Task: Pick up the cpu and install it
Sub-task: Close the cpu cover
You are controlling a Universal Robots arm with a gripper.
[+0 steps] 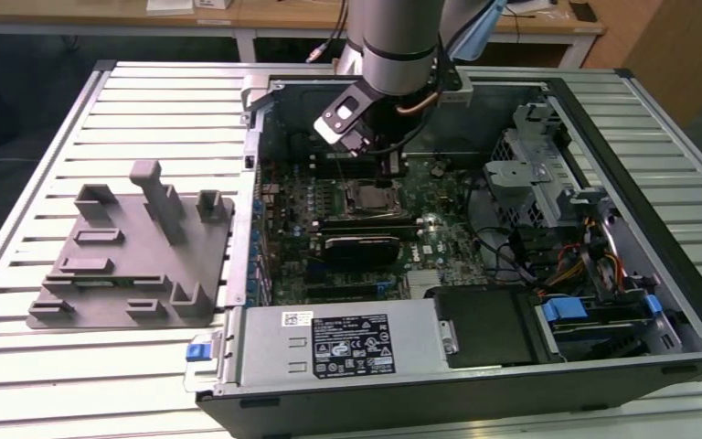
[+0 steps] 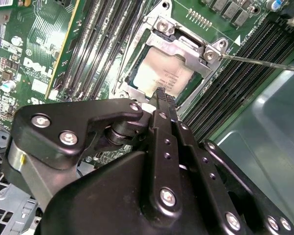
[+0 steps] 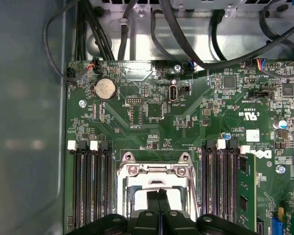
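Note:
The cpu [image 2: 159,73] is a pale silver square lying flat in the motherboard socket, framed by the metal load plate [image 2: 178,46]. My gripper [image 2: 161,94] hangs just above the chip's near edge with its two black fingers pressed together and nothing between them. In the first wrist view the fingertips [image 3: 151,198] cover the middle of the cpu [image 3: 136,199], and the pale surface shows on both sides of them. In the exterior view the gripper [image 1: 390,169] reaches down into the open computer case, right over the socket [image 1: 372,194].
Memory slots [image 3: 90,186] flank the socket on both sides. A thin socket lever [image 2: 264,62] sticks out beside it. Black cables [image 3: 137,29] run along the case wall. The grey fixture [image 1: 132,247] sits on the table at the exterior view's left; a power supply [image 1: 351,343] fills the case's near end.

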